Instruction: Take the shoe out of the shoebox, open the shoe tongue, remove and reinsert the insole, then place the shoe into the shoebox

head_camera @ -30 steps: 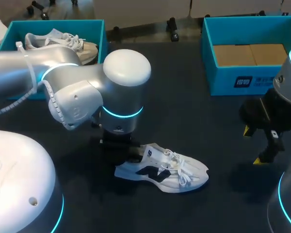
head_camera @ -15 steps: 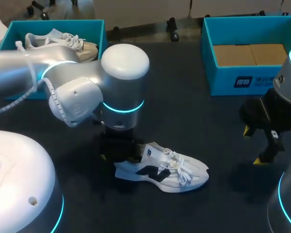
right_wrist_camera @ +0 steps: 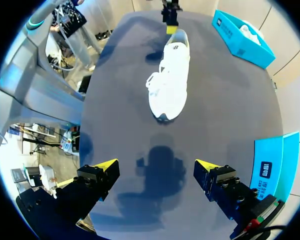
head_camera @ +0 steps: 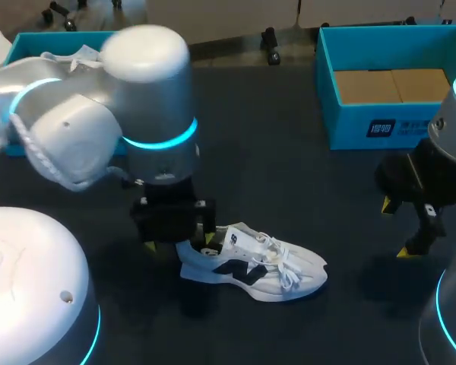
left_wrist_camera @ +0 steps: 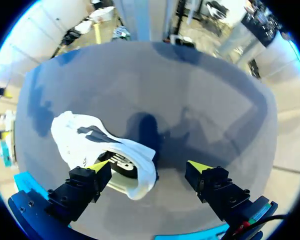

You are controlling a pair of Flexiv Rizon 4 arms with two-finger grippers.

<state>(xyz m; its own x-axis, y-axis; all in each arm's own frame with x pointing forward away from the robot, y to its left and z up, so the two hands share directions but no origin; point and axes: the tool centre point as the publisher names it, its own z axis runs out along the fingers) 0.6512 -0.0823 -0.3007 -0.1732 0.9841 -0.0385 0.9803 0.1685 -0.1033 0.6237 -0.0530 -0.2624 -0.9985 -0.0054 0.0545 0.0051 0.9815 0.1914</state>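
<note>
A white shoe with a dark side logo lies on its sole on the dark table, toe pointing right. My left gripper hangs open just over its heel. In the left wrist view the shoe lies with its heel opening between the spread fingers, close to one fingertip, and the left gripper holds nothing. My right gripper stands open and empty at the right, well clear of the shoe, which lies ahead of it. A teal shoebox at the back left holds a second white shoe.
Another teal box with a cardboard bottom stands at the back right. My left arm's large elbow hides much of the back-left box. Bare dark tabletop lies between the shoe and my right gripper.
My left gripper has opened off the shoe's heel and its arm has swung left and upward. The shoe stays where it was. My right arm has not moved.
</note>
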